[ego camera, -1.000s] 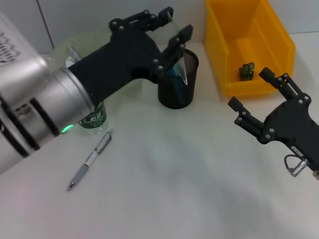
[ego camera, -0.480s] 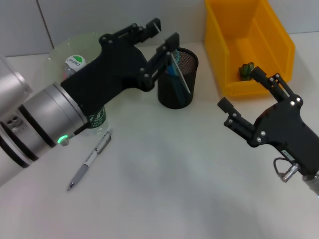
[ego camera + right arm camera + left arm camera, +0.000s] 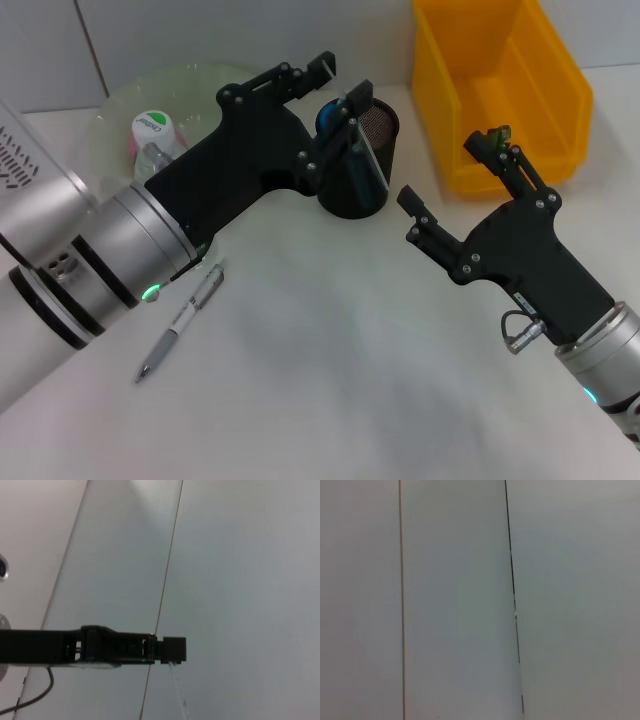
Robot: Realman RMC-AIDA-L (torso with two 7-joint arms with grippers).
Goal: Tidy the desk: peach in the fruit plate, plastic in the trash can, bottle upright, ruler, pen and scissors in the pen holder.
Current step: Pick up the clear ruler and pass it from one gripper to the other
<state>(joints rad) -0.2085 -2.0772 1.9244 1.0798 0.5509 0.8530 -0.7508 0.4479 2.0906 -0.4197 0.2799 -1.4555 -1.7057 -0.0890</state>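
White desk bore pen. My left gripper sat over pen holder, fingers closed on clear ruler in the air. My right gripper hovered splayed near yellow bin.

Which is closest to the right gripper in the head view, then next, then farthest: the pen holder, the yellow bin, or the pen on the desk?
From the right gripper:
1. Yellow bin, just behind it.
2. Pen holder, toward the robot's left, nearly as close.
3. Pen, far left on the desk.

My left gripper and right gripper are matte black with small screws; silver cuffs glow green, a grey cable loops.
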